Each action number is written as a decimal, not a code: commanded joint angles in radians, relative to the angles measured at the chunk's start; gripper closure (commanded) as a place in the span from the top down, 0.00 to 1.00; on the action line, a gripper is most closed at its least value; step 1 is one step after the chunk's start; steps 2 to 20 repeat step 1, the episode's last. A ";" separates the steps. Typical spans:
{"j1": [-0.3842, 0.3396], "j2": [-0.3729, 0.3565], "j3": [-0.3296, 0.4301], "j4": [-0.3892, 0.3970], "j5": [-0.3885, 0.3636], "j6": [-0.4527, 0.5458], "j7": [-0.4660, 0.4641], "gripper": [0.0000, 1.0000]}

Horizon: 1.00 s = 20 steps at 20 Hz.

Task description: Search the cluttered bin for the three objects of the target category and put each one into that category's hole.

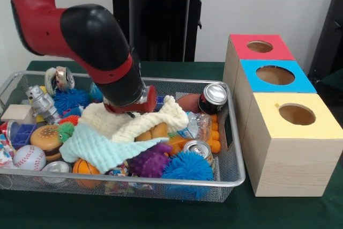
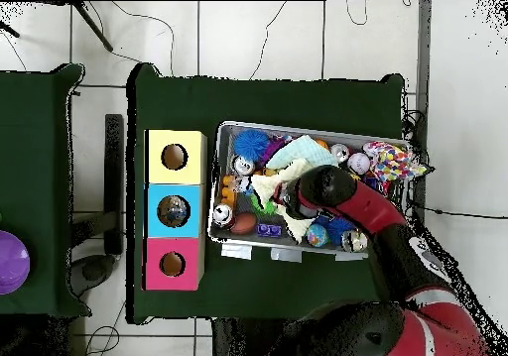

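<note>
The arm [image 1: 96,41] reaches into the bin [image 1: 236,154] among cloths [image 1: 134,124]; its claw is hidden, so I cannot tell its grip. A sound grasp likely means clearing the cloths first. The bin holds cans [image 1: 214,97], balls [image 1: 187,167] and toys. The boxes [image 1: 289,148] beside it stand with holes [image 1: 296,114] open.

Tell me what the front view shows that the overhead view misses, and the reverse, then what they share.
Only the front view shows the plastic hamburger at one end of the wire mesh bin.

Only the overhead view shows something lying inside the blue-topped wooden box's hole and a purple round object on the neighbouring table.

Both show the red and black arm reaching down into the cream knitted cloth, hiding its claw, and three wooden boxes topped red, blue and yellow.
</note>
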 commanded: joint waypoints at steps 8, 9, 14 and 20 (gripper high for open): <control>0.019 -0.164 -0.140 -0.054 -0.060 -0.131 0.203 1.00; 0.019 -0.164 -0.140 -0.054 -0.060 -0.131 0.203 1.00; 0.019 -0.164 -0.140 -0.054 -0.060 -0.131 0.203 1.00; 0.019 -0.164 -0.140 -0.054 -0.060 -0.131 0.203 1.00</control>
